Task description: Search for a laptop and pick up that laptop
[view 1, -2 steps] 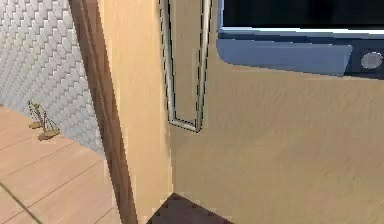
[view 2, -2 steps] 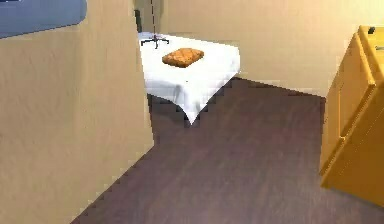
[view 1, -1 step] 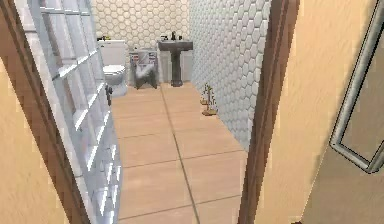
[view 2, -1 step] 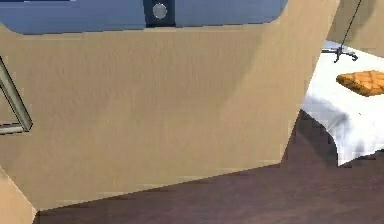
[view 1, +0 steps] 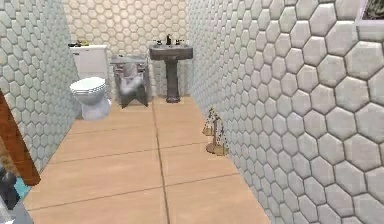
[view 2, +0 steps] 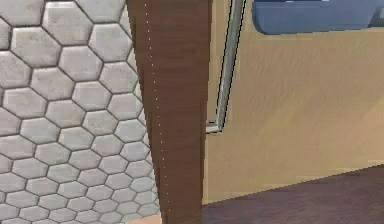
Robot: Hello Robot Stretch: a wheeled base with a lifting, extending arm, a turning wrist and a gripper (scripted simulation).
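Pincer grip: cannot tell | laptop location: cannot tell | ahead: 1 white ceramic toilet (view 1: 90, 95) left of dark grey pedestal sink (view 1: 172, 55), pale hexagon-tiled walls (view 1: 290, 90) | side: brown wooden door frame (view 2: 175, 100)

On the toilet tank (view 1: 92, 62) sit small dark items (view 1: 80, 44) that we cannot name, and the same goes for the bits (view 1: 172, 42) on top of the sink (view 1: 175, 72). The grey thing (view 1: 131, 80) between toilet and sink and the little object (view 1: 213, 135) on the floor by the tiled wall (view 1: 300, 110) are unclear to us. The forward view's left edge cuts off a brown board (view 1: 14, 140). In the arm side view, the top edge cuts a blue panel (view 2: 320, 14), and a brown post (view 2: 175, 100) runs past top and bottom.
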